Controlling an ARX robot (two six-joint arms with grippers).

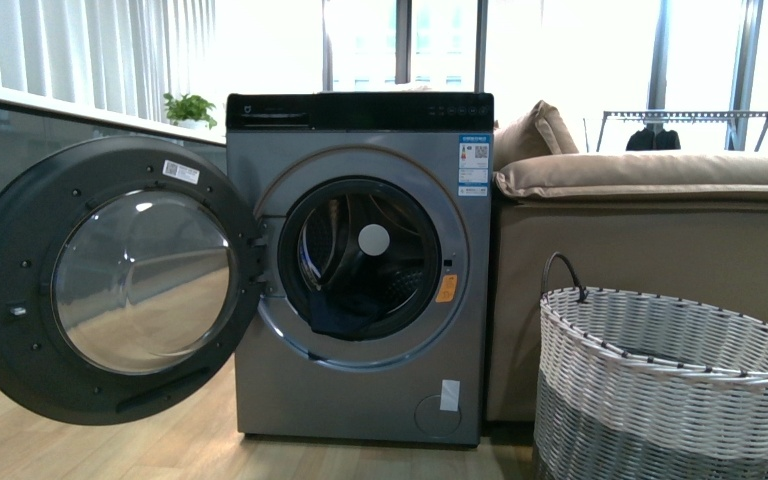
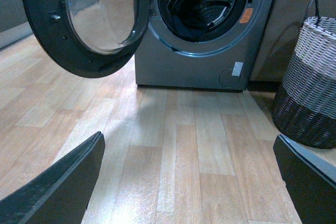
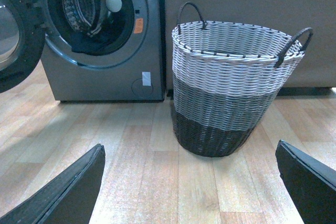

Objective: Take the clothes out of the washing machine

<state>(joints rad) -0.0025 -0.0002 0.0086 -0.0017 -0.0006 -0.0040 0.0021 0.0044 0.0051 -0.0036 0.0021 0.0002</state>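
The silver-grey washing machine (image 1: 360,390) stands in the middle of the front view with its round door (image 1: 110,285) swung wide open to the left. Dark navy clothes (image 1: 345,312) lie at the bottom of the drum mouth, hanging a little over its lip. They also show in the left wrist view (image 2: 190,27) and the right wrist view (image 3: 92,43). My left gripper (image 2: 191,182) is open and empty, low over the wooden floor, well short of the machine. My right gripper (image 3: 191,182) is open and empty, over the floor in front of the basket. Neither arm shows in the front view.
A white-and-grey woven basket (image 1: 660,400) with dark handles stands right of the machine; it also shows in the right wrist view (image 3: 231,87). A beige sofa (image 1: 650,250) stands behind it. The open door juts out over the floor at left (image 2: 47,35).
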